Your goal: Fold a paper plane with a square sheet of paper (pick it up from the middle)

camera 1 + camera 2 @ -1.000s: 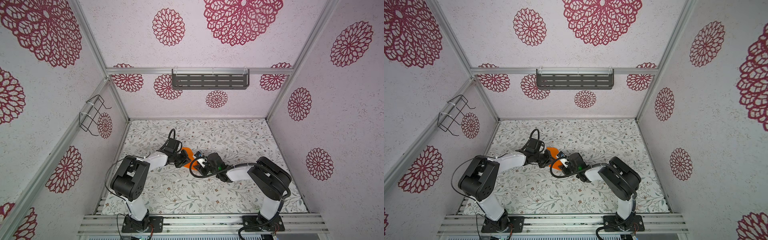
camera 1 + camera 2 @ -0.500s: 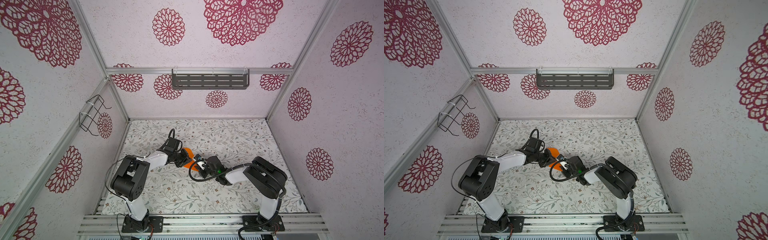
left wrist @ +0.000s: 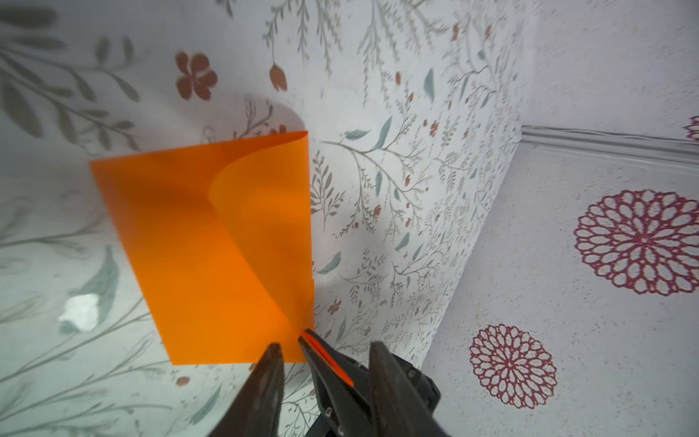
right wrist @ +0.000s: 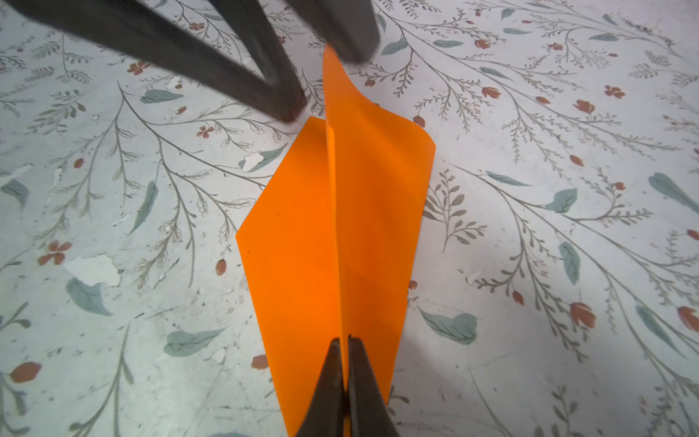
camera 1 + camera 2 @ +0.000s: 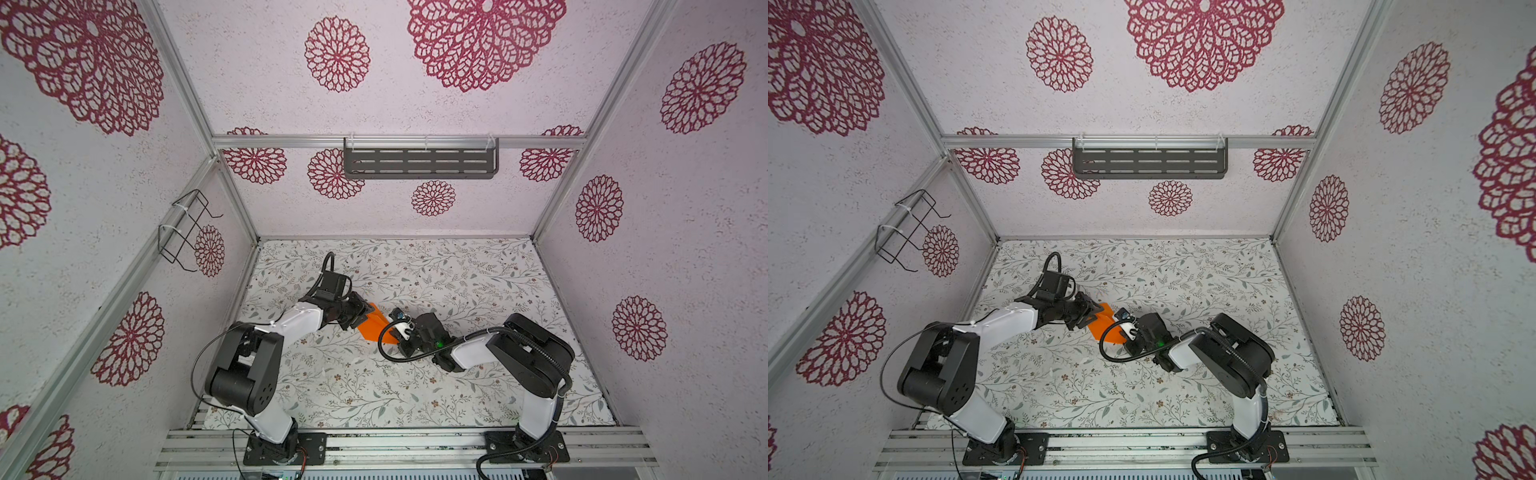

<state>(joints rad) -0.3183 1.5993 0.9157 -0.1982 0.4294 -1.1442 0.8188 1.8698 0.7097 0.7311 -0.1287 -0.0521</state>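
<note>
Orange square sheet of paper (image 4: 299, 246), centre fold underway: right gripper (image 4: 345, 340) pinches the ridge, left gripper (image 4: 321, 77) stands parted; next, probably flatten it.

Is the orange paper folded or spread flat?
Folded, not spread. The square sheet of paper has a raised centre crease with a flap on each side; the right hand is shut on that crease.

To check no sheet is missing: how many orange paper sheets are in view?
1. The square sheet of paper sits partly folded between the left claw and the right claw, which pinches its crease. Another beneath it could be hidden.
</note>
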